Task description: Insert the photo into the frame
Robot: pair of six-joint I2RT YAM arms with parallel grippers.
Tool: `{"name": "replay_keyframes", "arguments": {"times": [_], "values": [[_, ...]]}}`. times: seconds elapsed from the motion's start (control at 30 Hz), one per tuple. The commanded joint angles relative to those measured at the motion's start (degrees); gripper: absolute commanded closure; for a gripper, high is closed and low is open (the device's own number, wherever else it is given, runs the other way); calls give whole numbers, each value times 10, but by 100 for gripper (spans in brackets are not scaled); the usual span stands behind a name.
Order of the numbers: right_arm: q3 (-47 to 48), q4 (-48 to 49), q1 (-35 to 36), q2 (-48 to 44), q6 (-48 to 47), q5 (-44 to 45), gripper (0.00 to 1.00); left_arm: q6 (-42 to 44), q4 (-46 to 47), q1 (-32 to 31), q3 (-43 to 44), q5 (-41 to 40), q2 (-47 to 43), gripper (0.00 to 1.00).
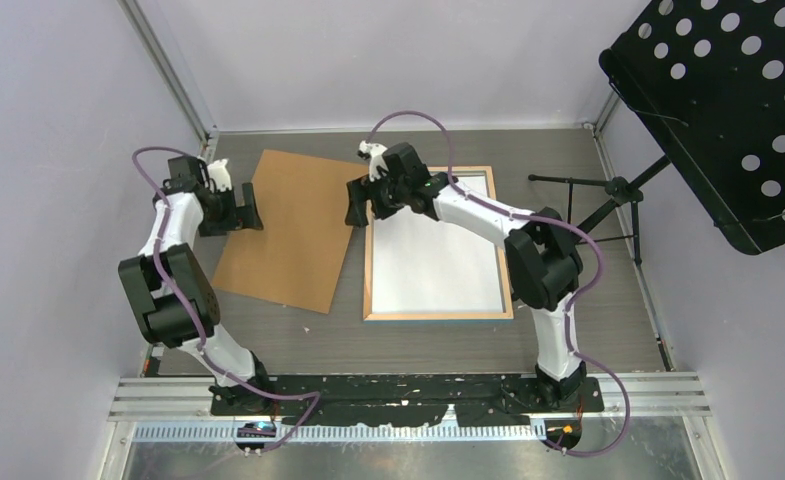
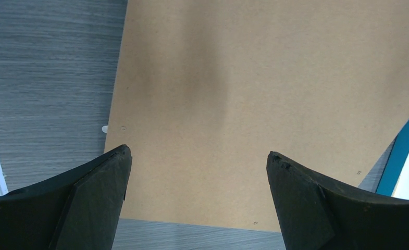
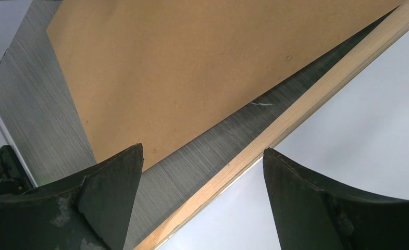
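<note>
Frame [image 1: 438, 315], wood side up, white sheet [image 1: 433, 255], presumably photo, lying inside.
Left gripper [image 2: 197, 156], right gripper [image 3: 202, 151] hovering, fingers spread; pressing eleven-o'clock corner flat advised.

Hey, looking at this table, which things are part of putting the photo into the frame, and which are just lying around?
For the job: the frame, lying back-up; the white sheet inside it, possibly the photo face down; the brown backing board beside the frame.
Just lying about: the black perforated music stand at the right.
</note>
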Motion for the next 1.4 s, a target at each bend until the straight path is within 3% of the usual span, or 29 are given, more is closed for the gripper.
{"name": "replay_keyframes", "arguments": {"times": [0.0, 0.43, 1.37], "values": [[25, 37, 9, 28, 66, -34, 9, 24, -54, 22, 59, 28, 49, 0], [20, 64, 18, 66, 104, -65, 12, 51, -115, 41, 177, 52, 175, 4], [48, 76, 21, 129, 150, -99, 13, 113, -175, 45, 281, 135, 265, 8]]}}
